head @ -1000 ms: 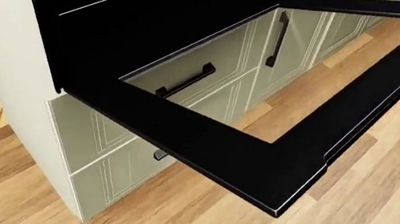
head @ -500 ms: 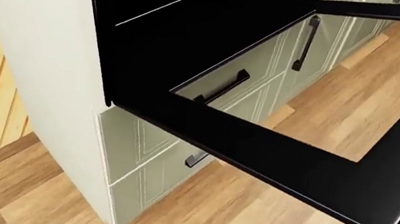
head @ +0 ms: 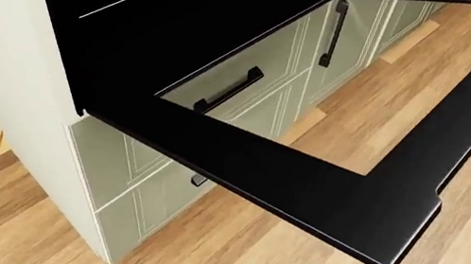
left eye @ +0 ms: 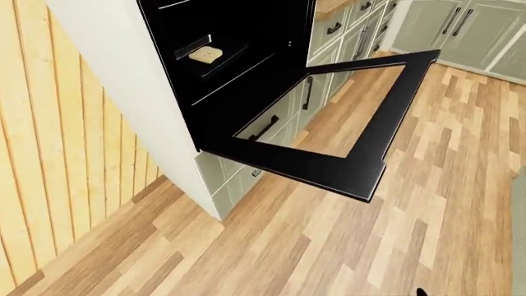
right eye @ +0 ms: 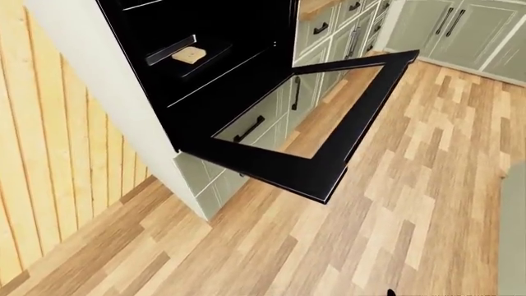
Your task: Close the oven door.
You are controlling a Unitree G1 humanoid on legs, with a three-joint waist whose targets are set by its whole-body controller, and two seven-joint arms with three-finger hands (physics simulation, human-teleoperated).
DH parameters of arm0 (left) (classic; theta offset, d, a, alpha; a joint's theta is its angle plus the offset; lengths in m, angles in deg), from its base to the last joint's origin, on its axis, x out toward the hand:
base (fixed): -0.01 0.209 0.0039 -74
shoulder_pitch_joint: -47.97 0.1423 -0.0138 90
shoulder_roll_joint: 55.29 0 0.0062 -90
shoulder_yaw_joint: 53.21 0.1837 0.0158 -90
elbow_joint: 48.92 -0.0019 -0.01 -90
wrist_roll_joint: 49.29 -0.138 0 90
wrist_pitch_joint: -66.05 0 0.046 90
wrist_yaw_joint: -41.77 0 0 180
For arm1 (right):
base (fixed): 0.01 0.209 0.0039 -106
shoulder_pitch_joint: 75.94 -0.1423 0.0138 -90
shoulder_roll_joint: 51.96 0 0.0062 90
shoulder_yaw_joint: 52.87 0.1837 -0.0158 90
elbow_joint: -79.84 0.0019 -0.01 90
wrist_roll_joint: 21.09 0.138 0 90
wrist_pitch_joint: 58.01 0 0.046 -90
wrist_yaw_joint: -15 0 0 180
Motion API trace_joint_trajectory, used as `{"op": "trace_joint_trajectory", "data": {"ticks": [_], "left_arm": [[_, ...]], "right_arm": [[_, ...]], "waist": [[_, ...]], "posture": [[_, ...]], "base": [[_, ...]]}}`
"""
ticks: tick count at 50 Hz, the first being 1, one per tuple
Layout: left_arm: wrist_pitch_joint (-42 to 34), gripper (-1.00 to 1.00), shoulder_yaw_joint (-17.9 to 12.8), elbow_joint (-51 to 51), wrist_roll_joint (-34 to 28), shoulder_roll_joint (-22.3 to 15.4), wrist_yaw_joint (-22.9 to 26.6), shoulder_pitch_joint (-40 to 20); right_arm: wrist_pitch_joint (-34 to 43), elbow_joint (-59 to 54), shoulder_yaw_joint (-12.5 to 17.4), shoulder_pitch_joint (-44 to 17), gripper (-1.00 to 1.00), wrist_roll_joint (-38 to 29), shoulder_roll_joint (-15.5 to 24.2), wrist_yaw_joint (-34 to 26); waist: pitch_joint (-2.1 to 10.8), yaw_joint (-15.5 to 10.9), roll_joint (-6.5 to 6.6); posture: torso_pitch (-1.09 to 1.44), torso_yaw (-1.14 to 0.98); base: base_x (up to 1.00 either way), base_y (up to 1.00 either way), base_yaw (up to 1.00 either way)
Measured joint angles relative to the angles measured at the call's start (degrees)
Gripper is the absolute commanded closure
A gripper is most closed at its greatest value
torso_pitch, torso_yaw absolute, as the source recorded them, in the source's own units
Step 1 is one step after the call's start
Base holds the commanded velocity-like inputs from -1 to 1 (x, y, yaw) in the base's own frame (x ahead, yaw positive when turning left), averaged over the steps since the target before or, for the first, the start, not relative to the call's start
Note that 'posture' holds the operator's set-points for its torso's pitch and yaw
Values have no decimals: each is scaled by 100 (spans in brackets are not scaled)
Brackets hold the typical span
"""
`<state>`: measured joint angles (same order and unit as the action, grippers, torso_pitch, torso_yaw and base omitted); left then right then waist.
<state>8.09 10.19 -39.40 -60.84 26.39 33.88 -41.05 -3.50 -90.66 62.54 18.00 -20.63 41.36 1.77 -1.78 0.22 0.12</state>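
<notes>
The oven door (left eye: pixel 328 166) hangs fully open and flat, its glass pane showing the wood floor (left eye: pixel 345 246) and pale green drawers (head: pixel 231 102) beneath, reaching from the black oven (left eye: pixel 238 61) at eleven o'clock toward four o'clock; a tan slice of bread lies on a tray inside. No writing can be read; neither hand shows, so I cannot tell their state.
</notes>
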Motion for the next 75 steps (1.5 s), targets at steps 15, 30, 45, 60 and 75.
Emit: {"op": "trace_joint_trajectory", "data": {"ticks": [15, 30, 45, 60, 75], "left_arm": [[-13, -100, 15, -24, -2, 34, 13, 9], [-17, -100, -21, 6, 19, -46, -34, 6], [-16, -100, 11, -38, -6, 32, 27, 21], [-1, -100, -42, 24, 39, -64, -28, -9], [41, -100, -49, 18, 0, 2, 112, -46]], "right_arm": [[-17, 4, 4, 16, -100, -13, 22, -43], [-8, -31, -24, 27, -100, -53, -41, -83], [-41, 18, 8, 20, -100, -28, 41, -42], [-14, -15, -21, -13, -100, -79, -48, -41], [346, 1, 68, -144, -100, 13, -51, 524]], "waist": [[5, 20, 163], [-76, -60, 69], [-59, 56, -185], [-197, 56, 235], [-2, -11, 8]], "posture": [[0, 0], [0, 0], [0, 0], [0, 0], [0, 0]], "base": [[5, 4, 0], [15, 24, 0], [15, 24, 0], [7, 10, 0], [0, 0, 0]]}}
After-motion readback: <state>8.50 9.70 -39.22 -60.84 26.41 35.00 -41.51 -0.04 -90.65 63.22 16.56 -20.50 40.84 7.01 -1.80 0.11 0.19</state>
